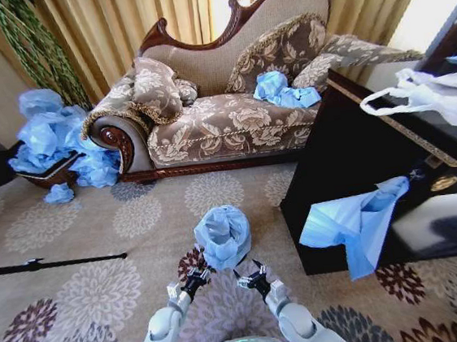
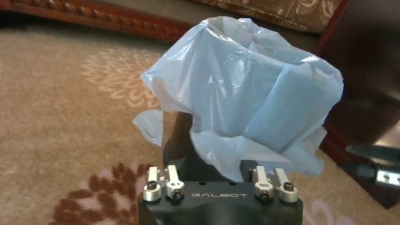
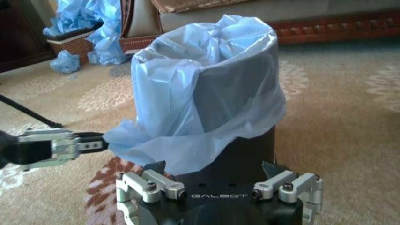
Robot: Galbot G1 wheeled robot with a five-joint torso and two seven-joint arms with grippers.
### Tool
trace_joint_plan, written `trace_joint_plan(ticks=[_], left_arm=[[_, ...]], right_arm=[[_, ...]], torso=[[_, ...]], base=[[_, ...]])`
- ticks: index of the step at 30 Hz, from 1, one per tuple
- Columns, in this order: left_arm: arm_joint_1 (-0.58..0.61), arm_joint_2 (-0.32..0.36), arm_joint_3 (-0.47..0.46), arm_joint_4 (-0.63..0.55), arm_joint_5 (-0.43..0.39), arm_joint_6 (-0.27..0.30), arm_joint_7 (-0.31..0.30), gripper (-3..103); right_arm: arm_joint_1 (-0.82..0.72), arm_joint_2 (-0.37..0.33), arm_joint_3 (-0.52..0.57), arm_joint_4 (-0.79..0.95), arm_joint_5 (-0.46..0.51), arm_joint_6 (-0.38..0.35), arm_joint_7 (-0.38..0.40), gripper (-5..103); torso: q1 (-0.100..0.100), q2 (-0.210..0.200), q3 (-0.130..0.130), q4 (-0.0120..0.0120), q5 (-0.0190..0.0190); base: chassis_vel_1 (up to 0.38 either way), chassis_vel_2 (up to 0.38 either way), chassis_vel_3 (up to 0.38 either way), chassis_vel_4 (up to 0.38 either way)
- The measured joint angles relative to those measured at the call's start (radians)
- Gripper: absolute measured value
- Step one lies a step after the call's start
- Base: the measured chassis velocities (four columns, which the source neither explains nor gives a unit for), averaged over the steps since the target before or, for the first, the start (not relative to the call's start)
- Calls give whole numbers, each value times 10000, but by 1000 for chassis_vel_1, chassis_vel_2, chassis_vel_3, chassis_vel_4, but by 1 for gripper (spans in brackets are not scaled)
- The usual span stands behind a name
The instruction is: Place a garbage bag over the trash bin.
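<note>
Home living rm; ornate sofa (image 1: 229, 97), drapes (image 1: 131, 18), floral carpet (image 1: 96, 234)

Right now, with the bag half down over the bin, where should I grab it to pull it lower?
Probably grip the garbage bag at its loose lower hem, where plastic flares off the trash bin wall. Higher up the film lies tight on the sides. Come from both flanks: the left gripper and right gripper already sit beside it.

1. The two arms are glossy white, with rounded joints.
2. The left gripper (image 1: 197, 279) and the right gripper (image 1: 253, 279) are black, with silver metal finger links.
3. Each wrist housing is black, with "GALBOT" in pale letters.
4. The silver links carry dark screws.
5. The torso top is white, with a small coloured mark.
</note>
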Motion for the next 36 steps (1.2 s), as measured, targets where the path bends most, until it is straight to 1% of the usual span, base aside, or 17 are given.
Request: trace_joint_plan(ticks=[5, 8, 10, 17, 18, 20, 22, 23, 25, 26, 29, 30, 31, 32, 33, 35, 36], left_arm=[[261, 42, -377, -421, 54, -17, 37, 80], [352, 55, -574, -788, 58, 31, 30, 85], [407, 132, -791, -1470, 26, 347, -32, 96], [388, 391, -765, -3241, -402, 1394, -340, 100], [361, 513, -557, -3967, -744, 1894, -694, 103], [180, 728, -230, -4720, -1162, 2570, -1328, 97], [-304, 1045, 331, -5355, -1799, 3489, -2713, 89], [-304, 1045, 331, -5355, -1799, 3489, -2713, 89], [-841, 1276, 888, -5672, -2404, 4272, -3781, 83], [-841, 1276, 888, -5672, -2404, 4272, -3781, 83], [-2288, 1669, 2159, -5807, -3950, 5889, -5926, 66], [-2288, 1669, 2159, -5807, -3950, 5889, -5926, 66], [-2886, 1751, 2747, -5728, -4629, 6363, -7002, 60], [-2886, 1751, 2747, -5728, -4629, 6363, -7002, 60], [-3364, 1767, 3344, -5590, -5292, 6753, -7989, 55], [-4041, 1661, 4201, -5171, -6197, 7078, -9316, 44], [-4041, 1661, 4201, -5171, -6197, 7078, -9316, 44]], right_arm=[[-90, -11, 145, 88, 3, 48, -12, 100], [-169, -33, 235, 150, 6, 78, -39, 100], [-298, -46, 405, 205, 2, 122, -106, 100], [-548, -27, 688, 308, -17, 214, -195, 100], [-591, -8, 749, 332, -21, 224, -209, 100], [-604, 27, 815, 340, -29, 247, -213, 100], [-612, 65, 887, 355, -48, 267, -219, 100], [-612, 65, 887, 355, -48, 267, -219, 100], [-618, 100, 944, 383, -50, 272, -220, 100], [-618, 100, 944, 383, -50, 272, -220, 100], [-667, 117, 1080, 394, -52, 294, -228, 100], [-667, 117, 1080, 394, -52, 294, -228, 100], [-662, 112, 1103, 376, -52, 304, -234, 100], [-662, 112, 1103, 376, -52, 304, -234, 100], [-629, 105, 1103, 319, -52, 320, -238, 100], [-594, 83, 1127, 256, -35, 331, -246, 100], [-594, 83, 1127, 256, -35, 331, -246, 100]], torso=[[0, 0, 0, 0, 1], [0, 0, 0, 1, 0], [0, 0, 0, 0, 0], [0, 0, 0, -2, 1], [0, 0, 0, 3, 0], [0, 0, 0, -1, 3], [0, 0, 1, 2, 2], [0, 0, 1, 2, 2], [0, 0, 0, 0, 1], [0, 0, 0, 0, 1], [1, 0, 1, -2, 0], [1, 0, 1, -2, 0], [1, 0, 1, -2, 3], [1, 0, 1, -2, 3], [1, 0, 1, -1, 4], [1, 0, 1, 1, 2], [1, 0, 1, 1, 2]], base=[[0, 0, 0, 0], [0, 0, 0, 0], [0, 0, 0, 0], [0, 0, 0, 0], [0, 0, 0, 0], [0, 0, 0, 0], [0, 0, 0, 0], [0, 0, 0, 0], [0, 0, 0, 0], [0, 0, 0, 0], [0, 0, 0, 0], [0, 0, 0, 0], [0, 0, 0, 0], [0, 0, 0, 0], [0, 0, 0, 0], [0, 0, 0, 0], [0, 0, 0, 0]])
